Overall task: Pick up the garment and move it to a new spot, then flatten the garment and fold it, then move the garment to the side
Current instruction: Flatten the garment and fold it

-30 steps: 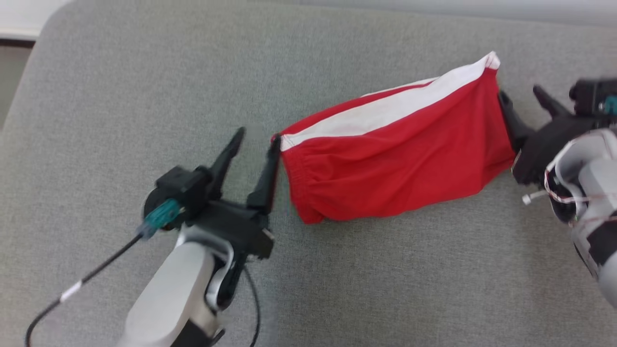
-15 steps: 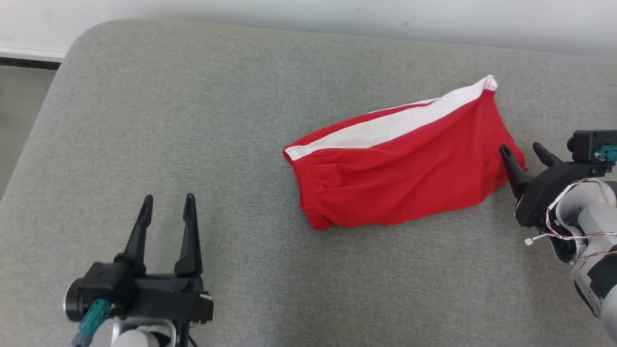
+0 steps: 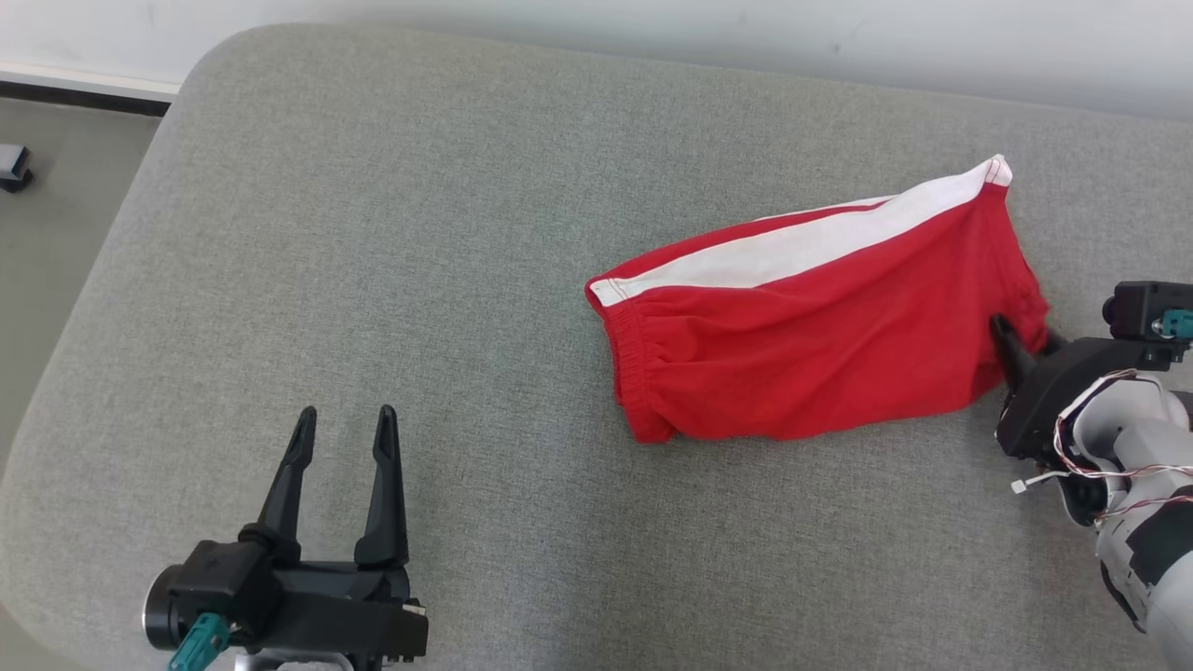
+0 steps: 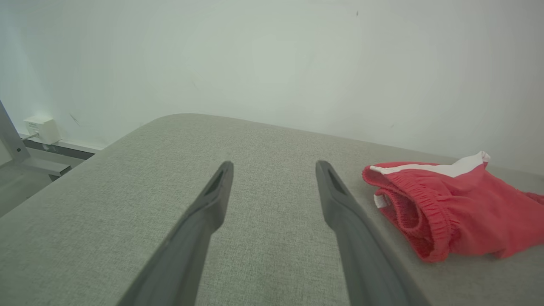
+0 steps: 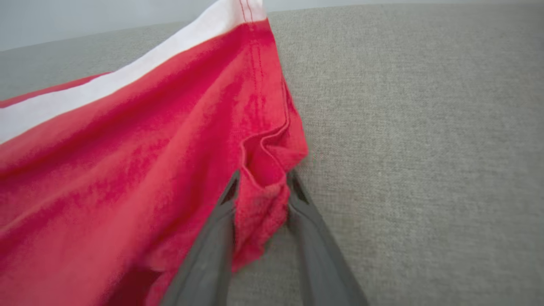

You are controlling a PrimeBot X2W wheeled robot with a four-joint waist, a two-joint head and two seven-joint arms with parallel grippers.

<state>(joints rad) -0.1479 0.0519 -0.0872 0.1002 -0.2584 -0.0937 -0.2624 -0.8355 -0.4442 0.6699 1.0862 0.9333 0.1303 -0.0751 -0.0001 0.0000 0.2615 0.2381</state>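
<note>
Grey padded surface (image 3: 419,233) runs from the near edge to a pale wall (image 4: 272,63). Nearest, at the robot's L, the left gripper (image 3: 346,415) hovers w/ fingers spread wide and nothing between them, well apart from the cloth. Further out, toward the R half, lies the garment (image 3: 820,345): red shorts w/ a white side stripe (image 3: 792,252), lying roughly flat but rumpled, elastic waistband (image 3: 634,373) facing the L side. At its opposite end the right gripper (image 5: 263,176) has a bunched bit of leg hem (image 5: 259,204) pinched between its fingers, cloth touching both; how firm that pinch is can't be told. Handling, as a judgement: thin knit, very light, limp, no stiffness, so it'll sag and drape from any single hold and prob. drag on the textured top. Not fragile, not slippery, but a shallow pinch on one layer could slip off. Best holds look like the stitched hem and the gathered waistband, esp. corners, one per claw, to spread it flat.
</note>
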